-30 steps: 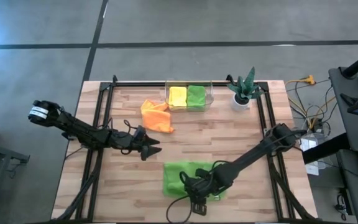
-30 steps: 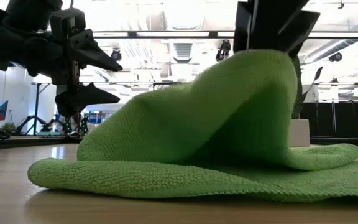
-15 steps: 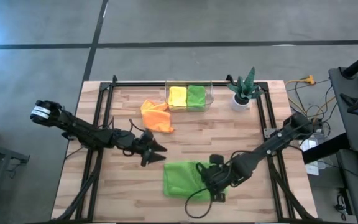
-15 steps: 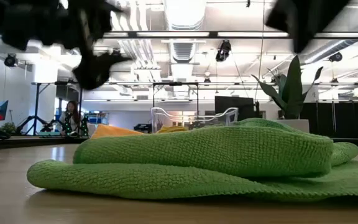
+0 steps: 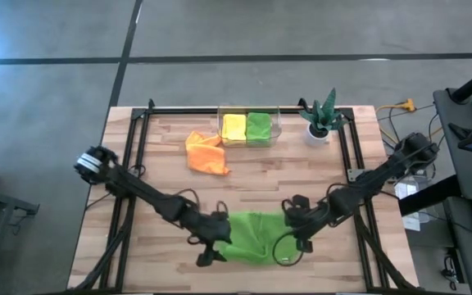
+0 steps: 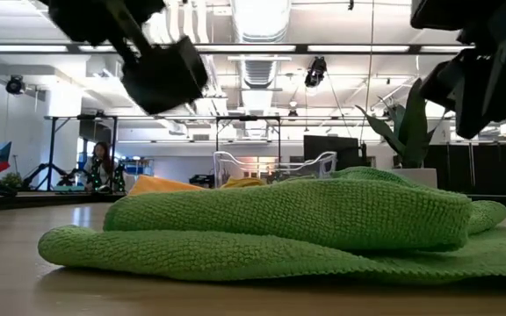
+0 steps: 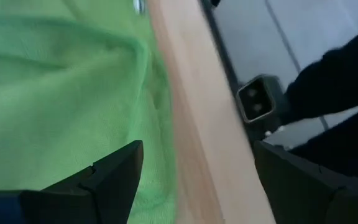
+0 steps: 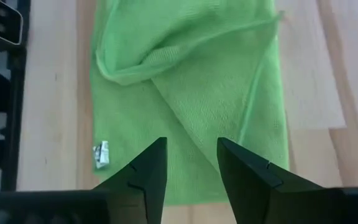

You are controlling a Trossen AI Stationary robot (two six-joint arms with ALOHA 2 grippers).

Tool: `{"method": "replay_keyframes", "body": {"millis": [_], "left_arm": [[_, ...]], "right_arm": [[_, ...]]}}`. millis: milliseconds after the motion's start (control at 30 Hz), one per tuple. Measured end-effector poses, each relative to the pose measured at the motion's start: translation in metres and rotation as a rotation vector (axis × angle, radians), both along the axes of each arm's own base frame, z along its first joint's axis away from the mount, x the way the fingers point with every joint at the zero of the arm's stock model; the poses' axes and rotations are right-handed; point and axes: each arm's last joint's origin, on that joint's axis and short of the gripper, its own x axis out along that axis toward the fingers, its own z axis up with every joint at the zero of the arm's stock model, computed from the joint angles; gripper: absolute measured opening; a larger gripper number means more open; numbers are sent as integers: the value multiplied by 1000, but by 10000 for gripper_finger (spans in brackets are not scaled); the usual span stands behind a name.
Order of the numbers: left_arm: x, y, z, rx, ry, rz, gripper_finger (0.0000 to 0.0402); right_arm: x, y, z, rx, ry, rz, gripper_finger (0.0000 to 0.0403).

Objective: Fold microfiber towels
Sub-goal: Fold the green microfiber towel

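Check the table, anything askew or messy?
Orange towel lies crumpled beside the clear bin, not folded like the two inside. Lime green towel at the near edge is half folded, edges uneven.

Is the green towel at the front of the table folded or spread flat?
Folded, loosely. The green towel shows an upper layer lying over a lower one, and the right wrist view shows a rumpled flap lying across it.
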Motion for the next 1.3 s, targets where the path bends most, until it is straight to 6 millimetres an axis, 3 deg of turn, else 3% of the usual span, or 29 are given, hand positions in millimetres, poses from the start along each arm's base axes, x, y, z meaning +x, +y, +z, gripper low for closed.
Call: {"method": "replay_keyframes", "body": {"millis": [67, 200, 433, 667, 967, 1300], "left_arm": [[13, -6, -8, -18, 40, 22, 290], [27, 1, -22, -82, 136, 138, 284], [31, 8, -41, -108, 236, 198, 237], [37, 4, -57, -142, 318, 243, 186], [38, 5, -57, -189, 357, 214, 146], [37, 9, -45, -211, 334, 205, 11]], "right_arm": [[-9, -6, 1, 10, -10, -7, 133], [-19, -12, 12, 46, -62, -14, 127], [-26, -18, 33, 60, -186, -11, 120], [-29, -20, 37, 43, -208, 18, 118], [-29, -20, 36, 24, -207, 40, 108], [-22, -30, 24, -142, -311, 217, 111]]}}
